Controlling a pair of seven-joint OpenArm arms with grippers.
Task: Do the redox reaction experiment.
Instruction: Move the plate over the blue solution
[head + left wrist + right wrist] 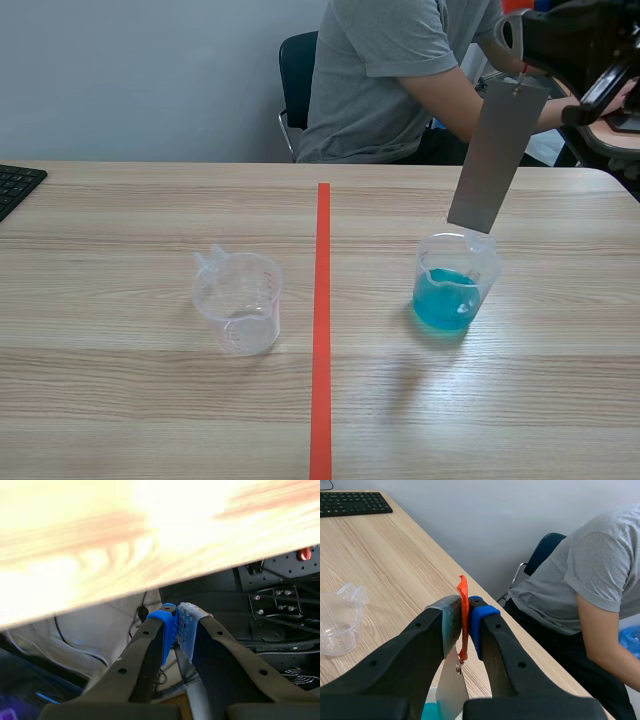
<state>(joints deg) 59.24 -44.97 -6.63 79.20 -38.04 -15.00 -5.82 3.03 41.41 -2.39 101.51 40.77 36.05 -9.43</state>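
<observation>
A grey metal sheet (495, 160) hangs tilted from my right gripper (522, 55), raised at the far right. Its lower edge is just over the rim of a clear beaker of blue liquid (455, 285). In the right wrist view my right gripper (465, 612) is shut on an orange strip (463, 592) from which the sheet (451, 690) dangles. An empty clear beaker (240, 303) stands left of the red tape line (322, 320); it also shows in the right wrist view (340, 620). My left gripper (176, 625) is shut on nothing, just off the table's edge.
A person in a grey shirt (400, 80) sits across the table on a dark chair (296, 70). A black keyboard (15, 185) lies at the far left edge. Cables and black equipment (275, 600) sit under the table near my left gripper.
</observation>
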